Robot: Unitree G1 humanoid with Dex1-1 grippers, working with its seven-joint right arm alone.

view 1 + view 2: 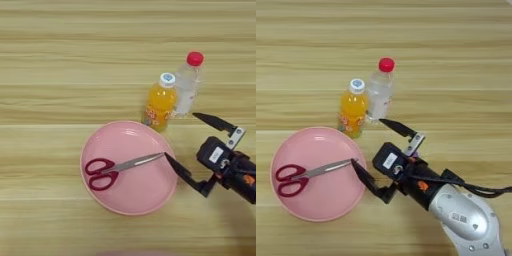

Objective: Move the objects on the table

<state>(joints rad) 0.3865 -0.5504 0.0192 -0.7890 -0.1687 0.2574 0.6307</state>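
Note:
Scissors (117, 167) with dark red loop handles and silver blades lie inside the round pink plate (145, 200), blades pointing right. My right gripper (181, 137) hangs open just right of the plate, with nothing between its fingers. Its lower fingertip (356, 165) sits at the plate's right rim, close to the blade tips. The upper finger (396, 126) reaches toward the bottles. A small orange-juice bottle (160, 103) stands behind the plate's far right edge. Touching its right side stands a clear red-capped bottle (188, 84).
The light wooden table (60, 60) stretches wide behind and to the left of the plate. My silver forearm (463, 215) comes in from the lower right corner.

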